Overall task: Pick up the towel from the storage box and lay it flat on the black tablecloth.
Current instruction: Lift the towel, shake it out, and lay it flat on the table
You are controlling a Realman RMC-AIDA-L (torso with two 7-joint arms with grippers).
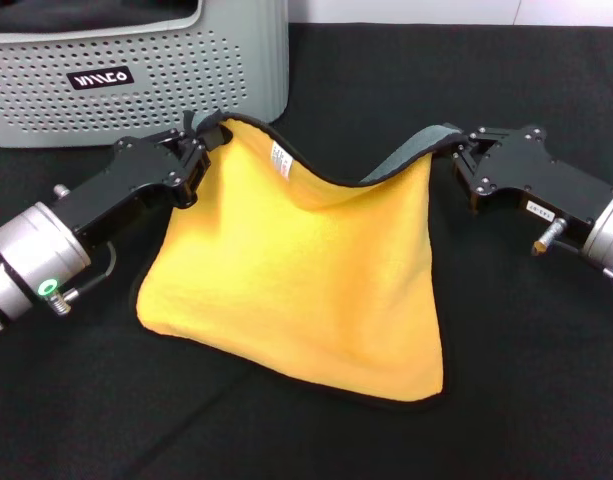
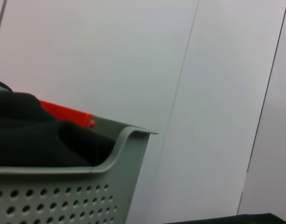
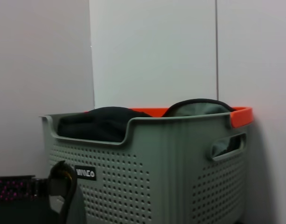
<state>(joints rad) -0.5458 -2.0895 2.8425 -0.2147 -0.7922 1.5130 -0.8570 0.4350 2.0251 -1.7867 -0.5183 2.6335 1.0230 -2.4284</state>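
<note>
Yellow towel [image 1: 306,290] hangs between both tools, arms spread.

A plain pale grey-white wall [image 2: 133,60] stood beyond both end effectors, made of flat panels. Thin dark vertical seams [image 2: 182,70] ran between panels, slightly slanted in the left wrist view and upright in the right wrist view [image 3: 216,51]. In the right wrist view one panel [image 3: 40,60] looked a shade darker than its neighbour [image 3: 152,51]. Lighting was even and diffuse, with a soft shadow on the wall [image 3: 266,163] low down. No window or floor was visible.
</note>
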